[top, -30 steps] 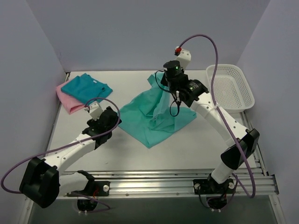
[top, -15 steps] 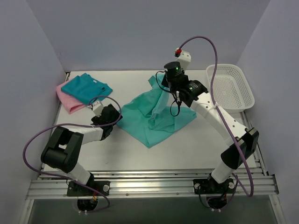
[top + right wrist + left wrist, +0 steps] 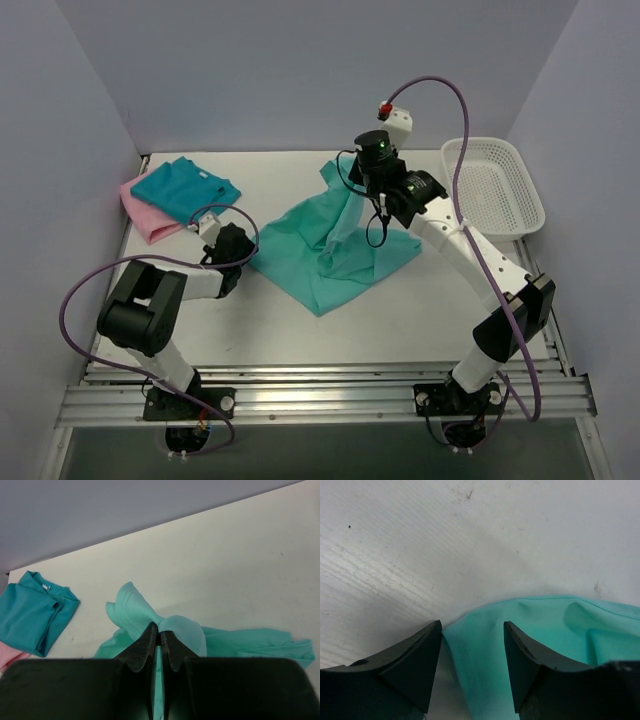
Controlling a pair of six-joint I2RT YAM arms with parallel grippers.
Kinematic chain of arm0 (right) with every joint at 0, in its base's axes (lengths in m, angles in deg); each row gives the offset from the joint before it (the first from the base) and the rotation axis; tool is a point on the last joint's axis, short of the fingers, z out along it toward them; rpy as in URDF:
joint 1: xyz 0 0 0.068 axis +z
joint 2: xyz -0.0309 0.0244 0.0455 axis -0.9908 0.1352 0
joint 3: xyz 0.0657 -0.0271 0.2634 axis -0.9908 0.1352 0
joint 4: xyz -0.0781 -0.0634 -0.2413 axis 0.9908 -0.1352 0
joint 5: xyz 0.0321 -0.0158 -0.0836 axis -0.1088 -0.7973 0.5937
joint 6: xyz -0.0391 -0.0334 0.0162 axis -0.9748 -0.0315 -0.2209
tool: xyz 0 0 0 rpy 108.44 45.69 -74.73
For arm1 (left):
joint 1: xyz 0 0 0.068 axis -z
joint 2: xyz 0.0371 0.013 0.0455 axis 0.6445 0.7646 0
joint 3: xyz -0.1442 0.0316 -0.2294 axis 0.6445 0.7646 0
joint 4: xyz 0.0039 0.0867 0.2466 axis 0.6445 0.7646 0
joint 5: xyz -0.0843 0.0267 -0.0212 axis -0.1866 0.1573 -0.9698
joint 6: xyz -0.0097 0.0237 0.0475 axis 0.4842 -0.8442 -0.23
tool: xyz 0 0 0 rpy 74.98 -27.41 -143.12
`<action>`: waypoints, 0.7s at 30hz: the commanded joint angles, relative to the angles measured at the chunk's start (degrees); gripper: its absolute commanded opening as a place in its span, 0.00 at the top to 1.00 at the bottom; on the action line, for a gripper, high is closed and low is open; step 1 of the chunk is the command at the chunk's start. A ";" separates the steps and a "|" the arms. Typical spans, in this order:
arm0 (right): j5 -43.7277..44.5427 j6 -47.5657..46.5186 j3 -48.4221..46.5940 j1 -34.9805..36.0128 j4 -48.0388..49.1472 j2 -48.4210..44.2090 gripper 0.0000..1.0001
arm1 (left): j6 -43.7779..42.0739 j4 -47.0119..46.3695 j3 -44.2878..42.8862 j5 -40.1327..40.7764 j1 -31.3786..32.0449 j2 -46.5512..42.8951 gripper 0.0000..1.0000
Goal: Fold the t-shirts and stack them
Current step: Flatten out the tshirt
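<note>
The light sea-green t-shirt (image 3: 320, 255) lies crumpled in the middle of the table. Its far part is lifted into a peak by my right gripper (image 3: 358, 190), which is shut on a bunch of that cloth (image 3: 135, 610); the jaws (image 3: 160, 627) are pressed together on it. My left gripper (image 3: 243, 258) is low at the shirt's left corner. In the left wrist view its jaws (image 3: 472, 625) stand apart, with the corner of the cloth (image 3: 545, 625) lying between them on the table. The teal-blue t-shirt (image 3: 185, 188) lies folded on the pink one (image 3: 145, 222) at the back left.
A white mesh basket (image 3: 497, 187) stands at the back right, beside the right arm. Grey walls close the table on three sides. The folded stack (image 3: 30, 612) shows at the left in the right wrist view.
My left arm has folded in and pushed its gripper right onto the shirt's left corner, and its jaws have narrowed around the cloth. The right gripper holds still.
</note>
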 commanded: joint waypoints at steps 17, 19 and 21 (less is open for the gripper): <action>-0.19 -0.89 1.21 -1.69 2.26 0.95 1.00 | -3.29 0.63 -1.22 -7.41 -0.76 2.99 0.98; -0.01 -0.98 1.04 -1.95 1.82 0.77 1.00 | -4.52 4.47 -2.71 -7.33 -1.29 0.44 0.98; 0.78 -1.07 0.86 -2.04 0.95 -0.63 1.00 | -7.94 8.79 -6.12 -6.02 -1.20 -4.80 0.98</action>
